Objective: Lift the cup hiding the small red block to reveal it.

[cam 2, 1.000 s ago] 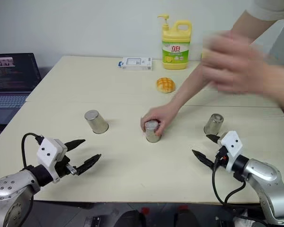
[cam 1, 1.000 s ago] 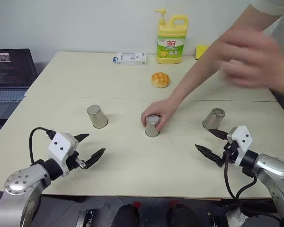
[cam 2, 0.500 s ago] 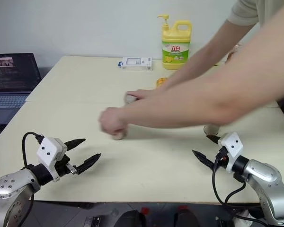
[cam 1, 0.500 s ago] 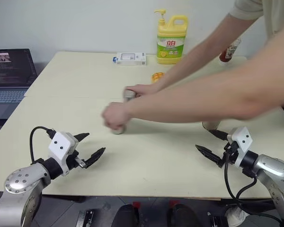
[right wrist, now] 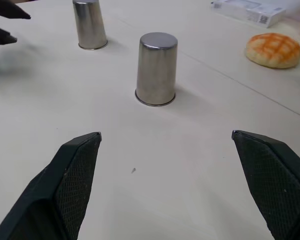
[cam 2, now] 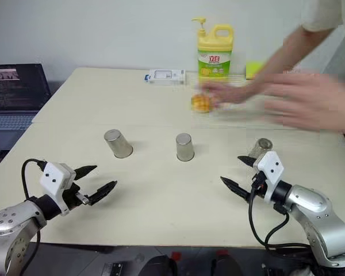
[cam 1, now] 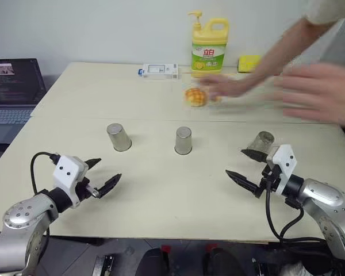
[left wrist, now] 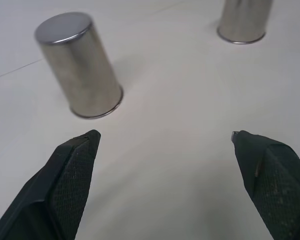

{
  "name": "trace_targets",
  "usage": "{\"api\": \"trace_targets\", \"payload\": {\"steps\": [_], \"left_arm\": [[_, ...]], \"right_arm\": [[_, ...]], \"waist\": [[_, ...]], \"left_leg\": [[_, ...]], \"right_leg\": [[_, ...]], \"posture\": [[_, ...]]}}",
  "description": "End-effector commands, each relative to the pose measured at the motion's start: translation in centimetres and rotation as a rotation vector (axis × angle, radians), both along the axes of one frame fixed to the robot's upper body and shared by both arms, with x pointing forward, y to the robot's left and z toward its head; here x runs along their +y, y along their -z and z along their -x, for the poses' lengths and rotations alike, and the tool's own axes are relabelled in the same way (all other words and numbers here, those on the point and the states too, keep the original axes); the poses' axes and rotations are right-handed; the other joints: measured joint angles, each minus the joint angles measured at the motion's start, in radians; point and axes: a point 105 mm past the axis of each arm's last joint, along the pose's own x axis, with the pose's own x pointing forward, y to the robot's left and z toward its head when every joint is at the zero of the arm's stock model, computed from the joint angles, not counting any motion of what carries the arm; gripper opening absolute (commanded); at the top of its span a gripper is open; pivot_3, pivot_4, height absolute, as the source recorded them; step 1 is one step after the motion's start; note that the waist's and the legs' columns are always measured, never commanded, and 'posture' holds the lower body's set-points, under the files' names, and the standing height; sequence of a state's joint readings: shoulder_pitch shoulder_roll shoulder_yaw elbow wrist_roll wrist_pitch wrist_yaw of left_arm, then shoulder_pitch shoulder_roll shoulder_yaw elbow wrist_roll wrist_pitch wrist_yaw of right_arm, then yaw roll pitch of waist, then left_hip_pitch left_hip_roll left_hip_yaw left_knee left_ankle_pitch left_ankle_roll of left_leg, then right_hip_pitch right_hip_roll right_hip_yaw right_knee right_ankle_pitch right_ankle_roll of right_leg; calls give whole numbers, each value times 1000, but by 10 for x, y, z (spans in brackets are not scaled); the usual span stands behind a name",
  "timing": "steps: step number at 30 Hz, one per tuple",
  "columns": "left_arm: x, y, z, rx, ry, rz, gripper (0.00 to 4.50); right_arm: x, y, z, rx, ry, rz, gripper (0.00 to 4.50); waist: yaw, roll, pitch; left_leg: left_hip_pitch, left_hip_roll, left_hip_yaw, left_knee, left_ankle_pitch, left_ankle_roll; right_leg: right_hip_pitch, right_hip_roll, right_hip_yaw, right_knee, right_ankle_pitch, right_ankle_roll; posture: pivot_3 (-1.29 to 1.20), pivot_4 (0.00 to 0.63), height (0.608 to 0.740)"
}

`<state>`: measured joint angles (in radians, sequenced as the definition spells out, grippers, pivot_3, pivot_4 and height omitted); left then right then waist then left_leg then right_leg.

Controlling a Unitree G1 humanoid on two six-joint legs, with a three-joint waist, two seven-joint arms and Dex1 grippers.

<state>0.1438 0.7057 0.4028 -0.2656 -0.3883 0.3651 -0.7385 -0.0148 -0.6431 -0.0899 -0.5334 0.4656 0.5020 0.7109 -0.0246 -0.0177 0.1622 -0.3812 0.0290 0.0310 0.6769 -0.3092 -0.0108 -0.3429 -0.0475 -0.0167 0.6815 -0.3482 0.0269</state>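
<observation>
Cream table (cam 1: 161, 190) with three upturned steel cups (cam 1: 183, 141), bun (cam 1: 194, 96), soap bottle (cam 1: 209, 49).
</observation>
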Motion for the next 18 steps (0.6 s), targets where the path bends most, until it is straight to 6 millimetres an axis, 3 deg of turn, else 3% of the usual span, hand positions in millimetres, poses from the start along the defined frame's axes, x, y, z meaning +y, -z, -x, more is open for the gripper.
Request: {"api": "trace_targets", "payload": {"steps": [1, 13, 18], "left_arm": [[8, -17, -5, -46, -27, 1, 4500], [0, -31, -50, -48, -51, 56, 4500], [4, -26, -65, -10, -75, 29, 4500]], "right_arm": [[10, -12, 7, -17, -71, 0, 4453], [26, -17, 8, 33, -135, 26, 4453], [25, -15, 9, 43, -131, 26, 4453]], "waist": [[0, 0, 0], [0, 0, 0], [-1, 0, 0]], "left_leg": [[0, 0, 0, 0, 0, 0], [0, 0, -1, 0, 0, 0], [-1, 0, 0, 0, 1, -1]], "right_leg": [[0, 0, 0, 0, 0, 0], [0, 0, -1, 1, 0, 0], [-1, 0, -1, 0, 0, 0]], "posture": [[0, 150, 740], [0, 150, 740], [0, 150, 740]]}}
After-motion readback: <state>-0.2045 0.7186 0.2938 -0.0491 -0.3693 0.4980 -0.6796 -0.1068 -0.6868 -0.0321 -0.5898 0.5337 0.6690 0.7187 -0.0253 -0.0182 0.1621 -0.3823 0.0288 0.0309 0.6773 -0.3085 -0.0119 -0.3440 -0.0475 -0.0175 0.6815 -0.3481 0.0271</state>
